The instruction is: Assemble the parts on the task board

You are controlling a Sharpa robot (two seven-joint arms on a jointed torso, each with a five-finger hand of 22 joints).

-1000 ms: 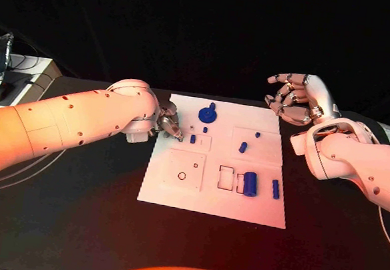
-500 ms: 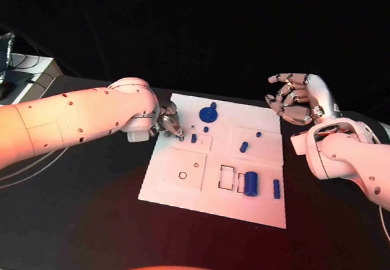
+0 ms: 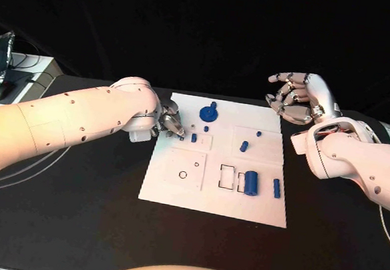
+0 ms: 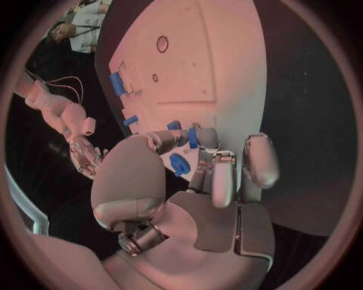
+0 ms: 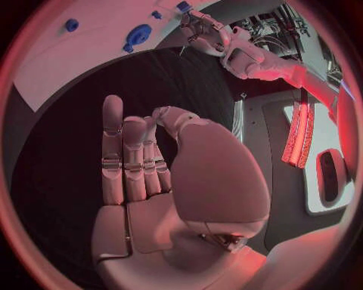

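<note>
Black desk [image 3: 66, 226] fills the scene under a dark backdrop, with the white task board [image 3: 201, 200] lying flat in its middle.

On the board's far edge lies a round blue part with a stub [image 3: 208, 114]. Two small blue pegs [image 3: 243, 146] sit toward the right of the board's middle, one beyond the other. Nearer the robot, a thick blue cylinder [image 3: 250, 183] lies beside a slim blue bar [image 3: 276, 187], both right of a rectangular cut-out. A small dark ring [image 3: 182, 174] marks the left square panel.

The left hand [image 3: 168, 122] hangs over the board's left edge, fingers curled downward. In the left wrist view, its fingertips [image 4: 198, 138] pinch a small blue peg [image 4: 192, 137], which the head view shows just beside them over the board [image 3: 192, 137].

The right hand [image 3: 297, 98] is raised off the far right corner of the board, well apart from every part. Its fingers are loosely spread and partly bent, and the right wrist view shows the palm [image 5: 151, 211] bare, with nothing held.
</note>
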